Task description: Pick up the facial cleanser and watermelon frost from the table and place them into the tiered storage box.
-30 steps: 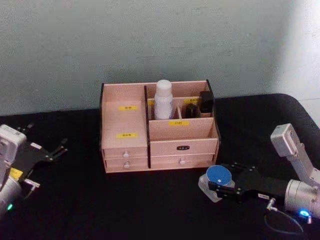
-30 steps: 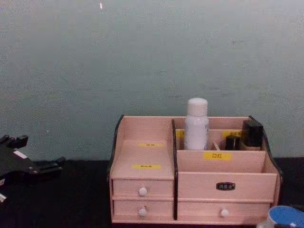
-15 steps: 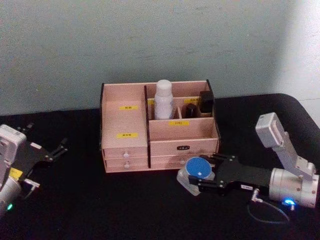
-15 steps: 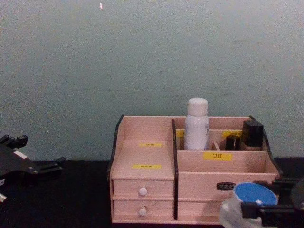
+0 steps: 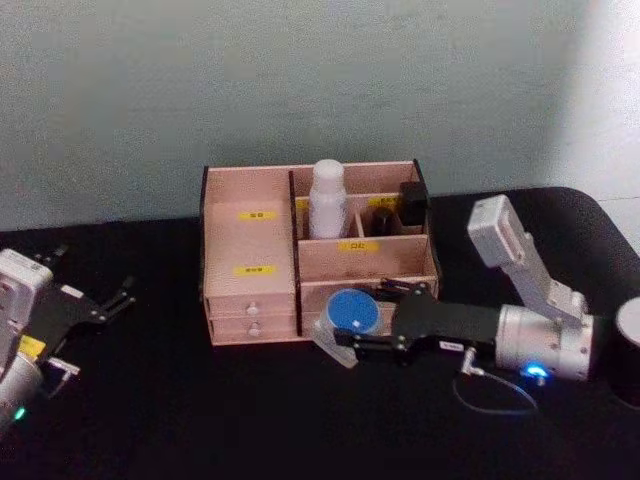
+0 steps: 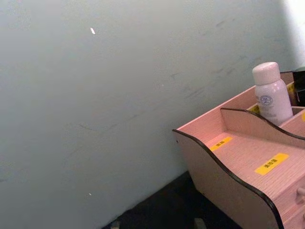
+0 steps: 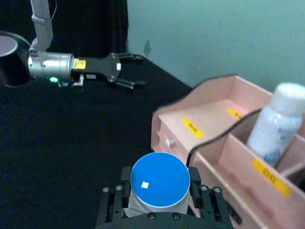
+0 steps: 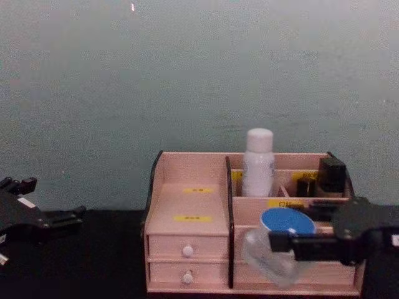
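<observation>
pinching the watermelon frost from both sides with the fingers of the right gripper, blue lid up, body tipped a little in the chest view. hanging clear of the black counter, just in front of the drawer faces on the right half of the tiered storage box, right of centre in the head view.

sitting lower than the rim of the open front trough, with that trough up and back from the jar, toward the wall. judged the relation that matters most: height needed first, then a short push away from the robot; otherwise a risk of knocking glass or lid on the front panel. wider than tall, so best set down flat, lid level.

front trough looking bare and wide enough, floor hidden in the chest view. back row tighter: facial cleanser standing upright there near the middle of the box, already stowed, small black bottles to its right. cannot tell whether the stepped left half with yellow labels opens at all.

left gripper parked at the far left edge of the head view, fingers spread, holding nothing, well apart from the box. right arm plainly the nearer one.
</observation>
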